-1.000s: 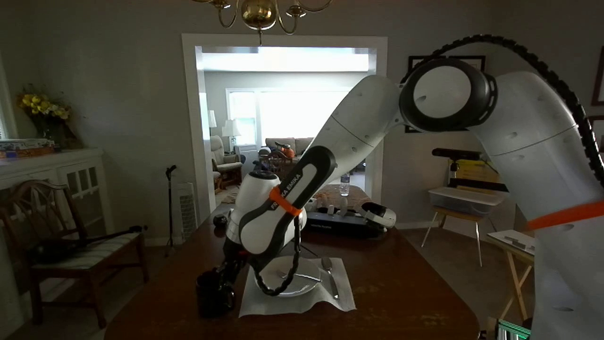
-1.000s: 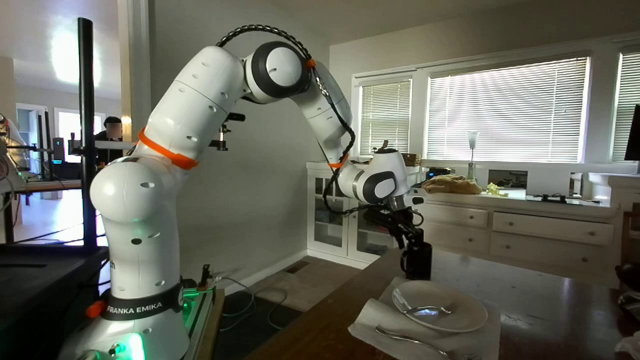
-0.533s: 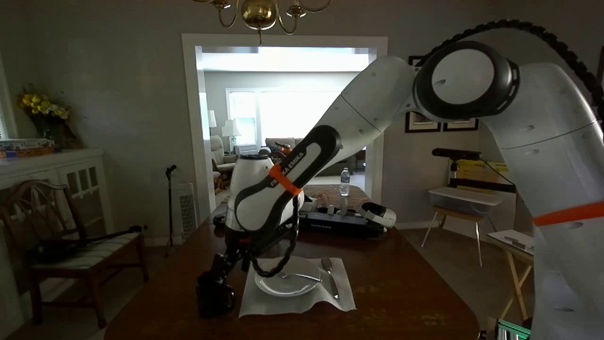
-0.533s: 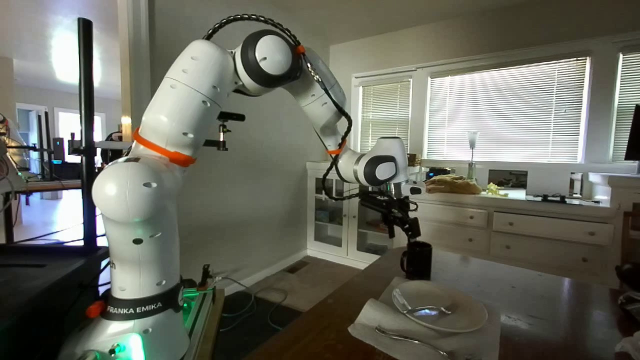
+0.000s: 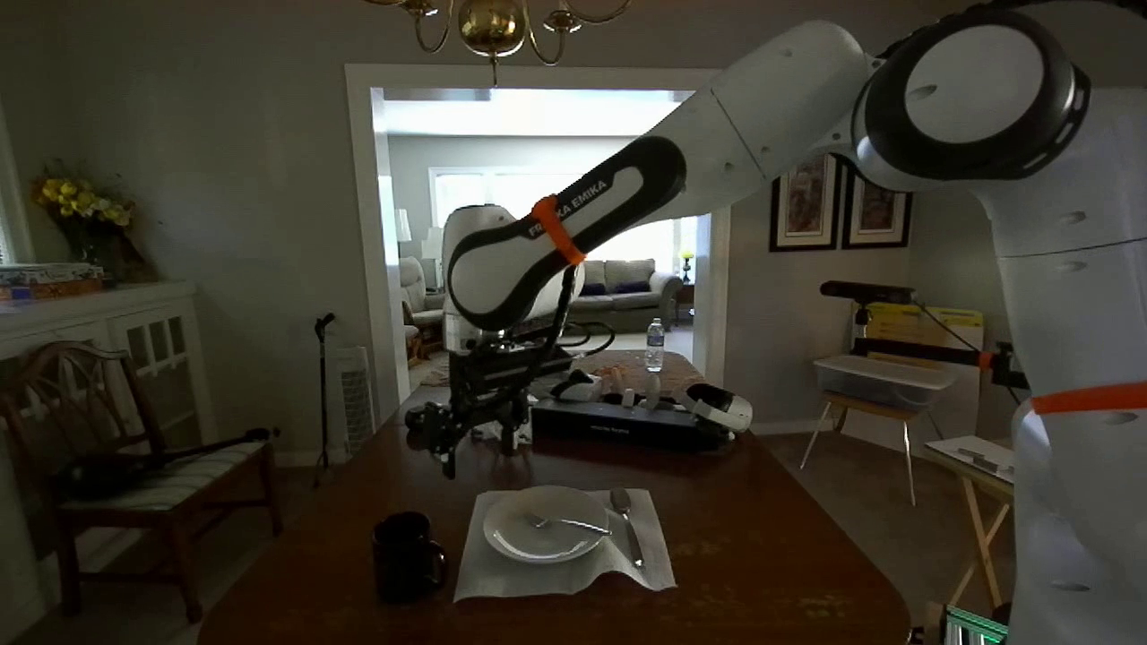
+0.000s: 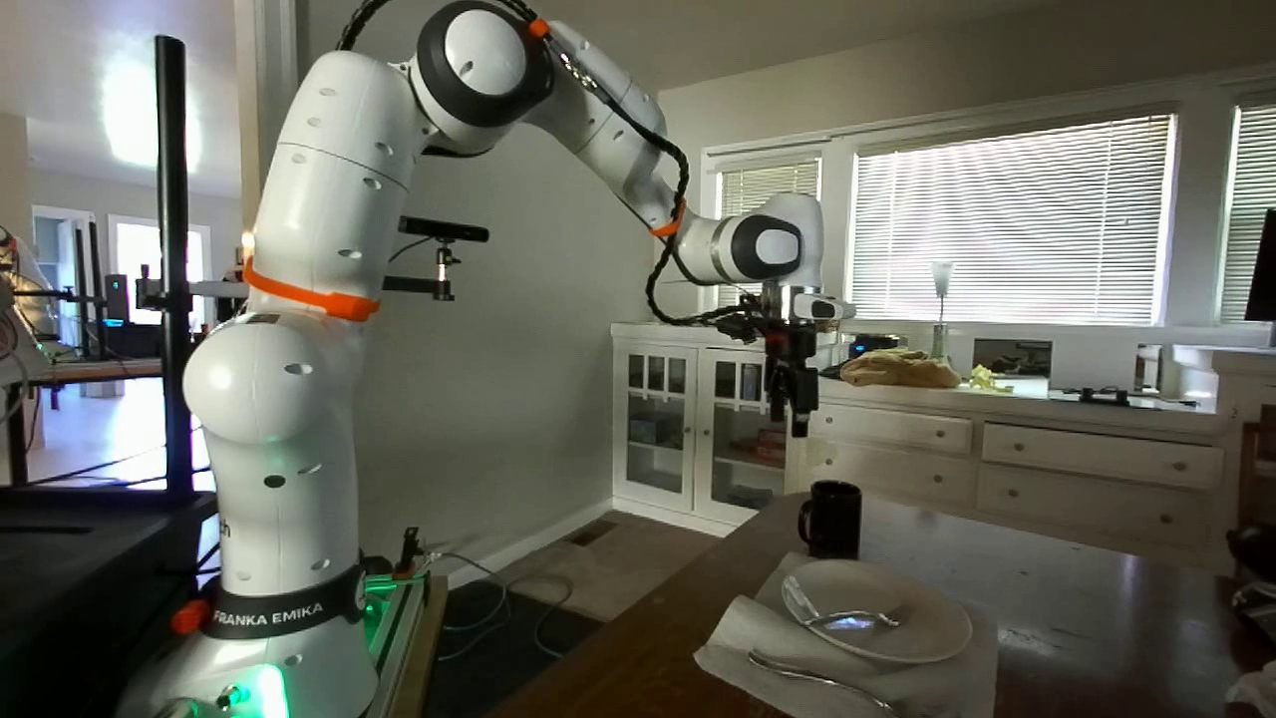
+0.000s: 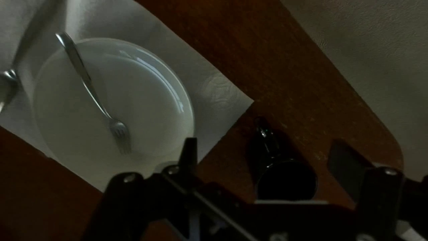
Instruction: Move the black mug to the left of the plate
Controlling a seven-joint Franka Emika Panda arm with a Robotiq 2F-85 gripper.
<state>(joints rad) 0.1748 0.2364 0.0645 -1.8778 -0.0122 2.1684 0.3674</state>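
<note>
The black mug [image 5: 405, 560] stands upright on the table, just left of the placemat and plate [image 5: 515, 545] in this exterior view. In an exterior view from elsewhere, the mug [image 6: 835, 521] is behind the plate [image 6: 932, 620], its handle turned toward the arm's base side. My gripper [image 5: 478, 459] hangs well above the table, higher than the mug and touching nothing. From the wrist, the mug [image 7: 287, 180] shows from above, lower down in the gap between my widely spread fingers [image 7: 347, 167]; its near rim is hidden by the gripper body.
A fork [image 7: 83, 73] lies on the plate. The light placemat [image 5: 484, 582] has a spoon [image 5: 627, 524] on it. Farther back are a flat black box [image 5: 627, 425], a white headset [image 5: 724, 408] and a water bottle [image 5: 655, 348]. A chair [image 5: 152, 488] stands beside the table.
The fingers were at the mug a second ago; the gripper has opened, come out and risen well above it, moving back from it. Mug and plate have stayed put.
</note>
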